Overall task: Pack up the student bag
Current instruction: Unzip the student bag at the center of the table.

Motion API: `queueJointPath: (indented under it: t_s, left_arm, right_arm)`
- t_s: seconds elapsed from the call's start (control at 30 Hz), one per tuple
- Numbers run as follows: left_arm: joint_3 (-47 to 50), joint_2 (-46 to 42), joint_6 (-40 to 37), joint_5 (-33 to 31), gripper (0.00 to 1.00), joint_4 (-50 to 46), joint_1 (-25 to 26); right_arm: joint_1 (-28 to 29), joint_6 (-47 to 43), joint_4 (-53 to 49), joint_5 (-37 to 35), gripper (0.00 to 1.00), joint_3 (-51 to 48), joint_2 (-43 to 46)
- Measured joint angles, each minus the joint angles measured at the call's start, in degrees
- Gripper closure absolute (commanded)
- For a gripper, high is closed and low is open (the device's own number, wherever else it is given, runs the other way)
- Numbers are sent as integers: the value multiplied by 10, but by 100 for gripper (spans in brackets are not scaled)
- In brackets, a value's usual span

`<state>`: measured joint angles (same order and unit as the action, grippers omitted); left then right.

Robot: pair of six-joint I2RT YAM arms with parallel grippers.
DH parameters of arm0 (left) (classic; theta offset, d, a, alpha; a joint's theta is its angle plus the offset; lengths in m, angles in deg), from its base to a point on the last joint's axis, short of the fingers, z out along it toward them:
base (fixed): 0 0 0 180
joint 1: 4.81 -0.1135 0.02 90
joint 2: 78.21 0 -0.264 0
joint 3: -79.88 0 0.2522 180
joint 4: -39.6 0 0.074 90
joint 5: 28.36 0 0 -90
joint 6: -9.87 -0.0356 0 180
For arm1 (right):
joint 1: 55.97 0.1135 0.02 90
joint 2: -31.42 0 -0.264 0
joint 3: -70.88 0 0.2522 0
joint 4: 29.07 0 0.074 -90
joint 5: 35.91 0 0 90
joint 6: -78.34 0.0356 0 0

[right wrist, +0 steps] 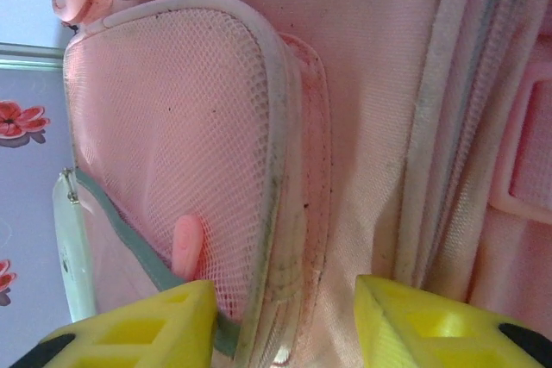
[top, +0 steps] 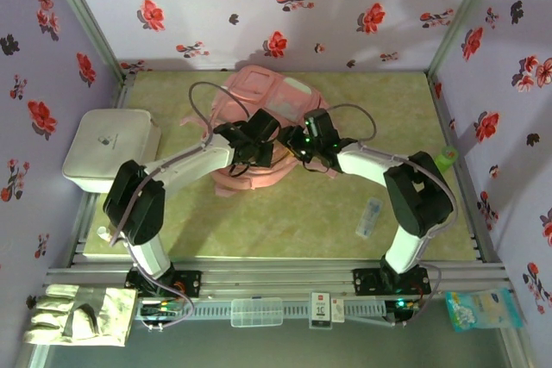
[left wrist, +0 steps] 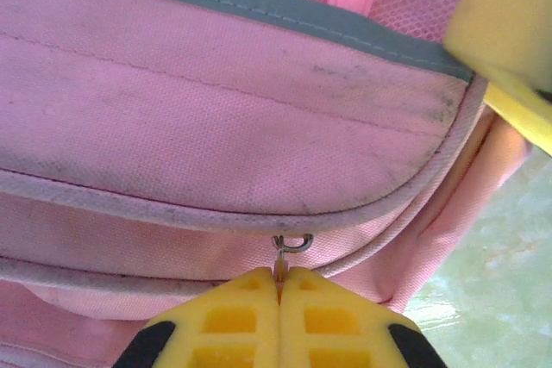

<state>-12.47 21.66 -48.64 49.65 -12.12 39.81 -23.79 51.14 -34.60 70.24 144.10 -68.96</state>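
The big soft pink fabric backpack (top: 263,92) lies just right of the white rounded square box (top: 108,148). My left gripper (left wrist: 279,286) pinches its little metal zip ring (left wrist: 291,246) tight. My right gripper (right wrist: 285,299) stands open over the backpack's mesh pocket (right wrist: 172,127) edge, maybe touching it.

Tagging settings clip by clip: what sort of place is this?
Most likely a staged robot test cell, not a real room: flower-papered panel walls boxing in a table, an aluminium frame along its near edge, and a pink student bag laid on it.
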Motion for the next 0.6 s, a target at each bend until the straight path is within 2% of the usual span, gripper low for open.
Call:
queueJointPath:
  t_s: [0.07,0.13,0.2,0.37,0.6]
  left_arm:
    - [0,-2,0,0,100,2,0]
    - [0,-2,0,0,100,1,-2]
    - [1,-2,-3,-1,100,0,-6]
    - [31,-17,-24,-5,100,4,-40]
    - [60,-34,-72,-2,100,25,-114]
  right_arm:
    - [0,-3,-5,2,67,17,-14]
    - [0,-8,-7,2,80,32,-24]
    - [0,-12,-18,1,88,42,-28]
    - [1,-44,-77,-23,94,70,-29]
    - [-9,-113,-136,-52,97,98,-29]
